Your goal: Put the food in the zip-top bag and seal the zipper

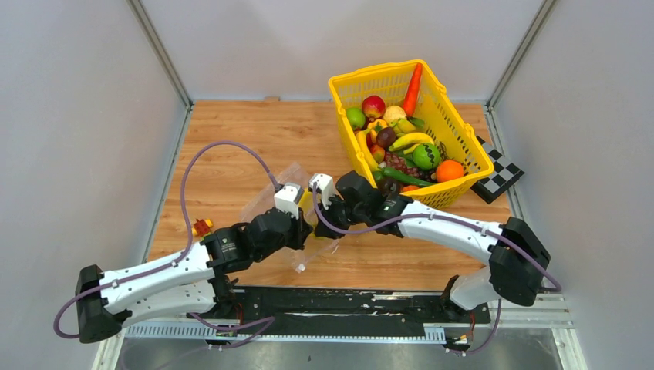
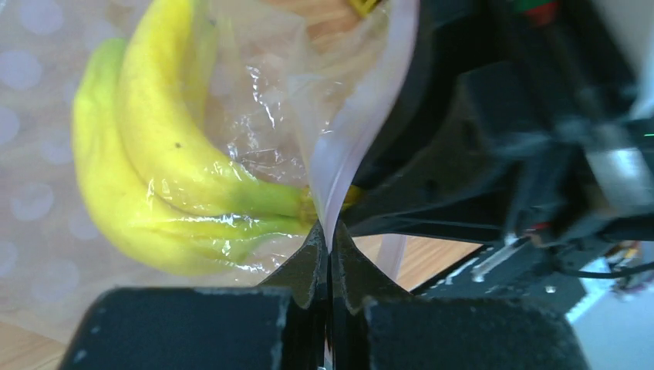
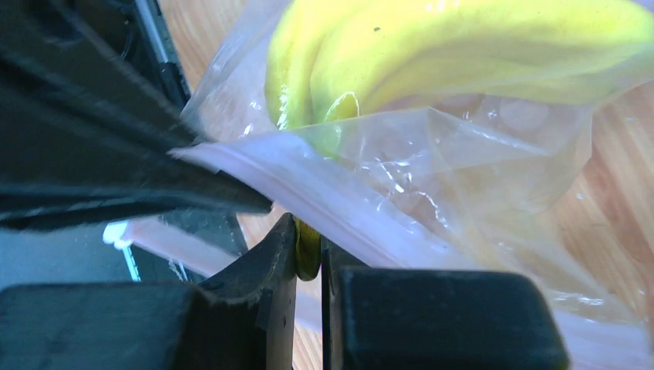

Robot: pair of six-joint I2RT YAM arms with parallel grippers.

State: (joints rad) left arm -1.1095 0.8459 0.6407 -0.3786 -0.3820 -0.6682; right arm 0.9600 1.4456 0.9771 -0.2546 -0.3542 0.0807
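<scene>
Grey walls enclosed a wooden table (image 1: 231, 139), with the yellow basket (image 1: 378, 71) standing toward its far right corner and holding most of the toy fruits and vegetables (image 1: 401, 142). To the near left of the basket, both arms met over the clear zip-top bag (image 1: 266, 202), which lay crumpled on the wood. A pair of bananas (image 2: 146, 154) sat inside the bag, stem end toward its mouth. The left gripper (image 2: 329, 254), on the side of the bag away from the basket, was pinched tight on the whitish zipper (image 2: 347, 146). The right gripper (image 3: 308, 247), on the basket's side, had its fingers almost together, clamped on the yellow-green stem tip of the bananas at the bag's mouth, with the strip draped just above.
</scene>
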